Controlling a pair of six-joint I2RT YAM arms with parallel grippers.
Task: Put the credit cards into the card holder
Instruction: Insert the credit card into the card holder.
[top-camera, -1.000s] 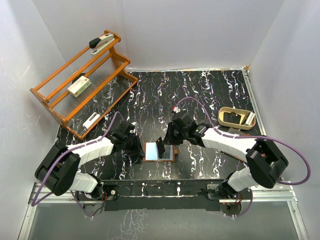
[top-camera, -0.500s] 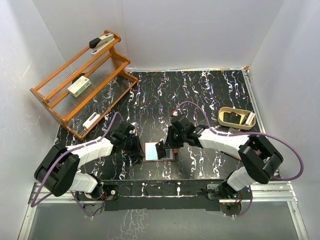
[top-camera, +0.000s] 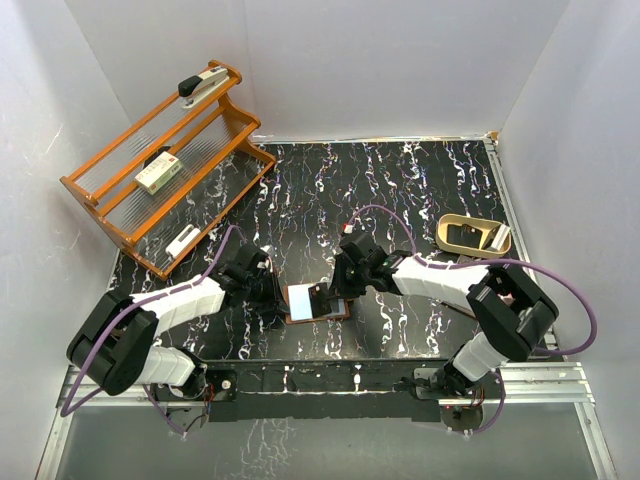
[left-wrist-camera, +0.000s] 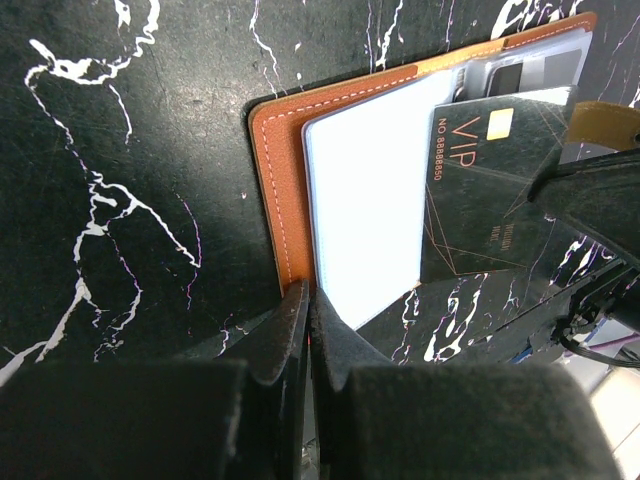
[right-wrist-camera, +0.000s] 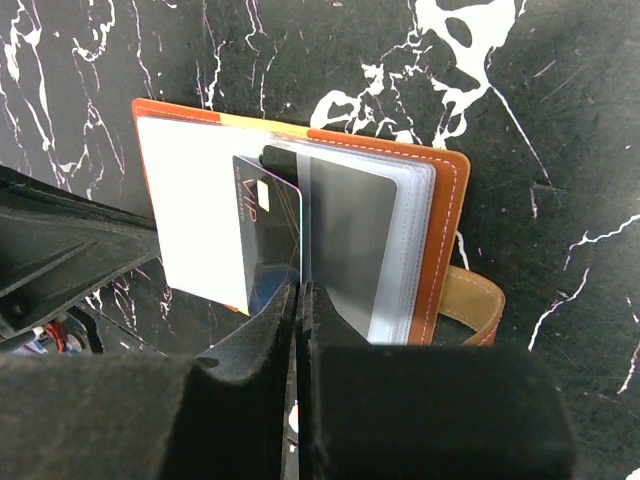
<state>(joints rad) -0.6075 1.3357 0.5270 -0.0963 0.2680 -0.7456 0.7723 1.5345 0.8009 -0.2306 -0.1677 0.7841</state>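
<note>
The right gripper is clamped on the near edge of a dark VIP card, whose far part lies over the open card holder, beside the mouth of a clear sleeve. The left gripper has its jaws drawn together with nothing visible between them. Its tips rest on the holder's opposite edge, apparently pinning it. The holder lies spread open on the table between the two grippers, with its snap tab trailing on the right arm's side. A pale card lies on its left half, partly under the VIP card. Judged from its look, the card is light, thin, stiff and slick. It is best pinched at a short edge so the leading edge stays free to enter a pocket. The leather holder is probably soft and light enough to skid, so it needs steadying. The sleeves look flimsy and could buckle under a skewed push.
</note>
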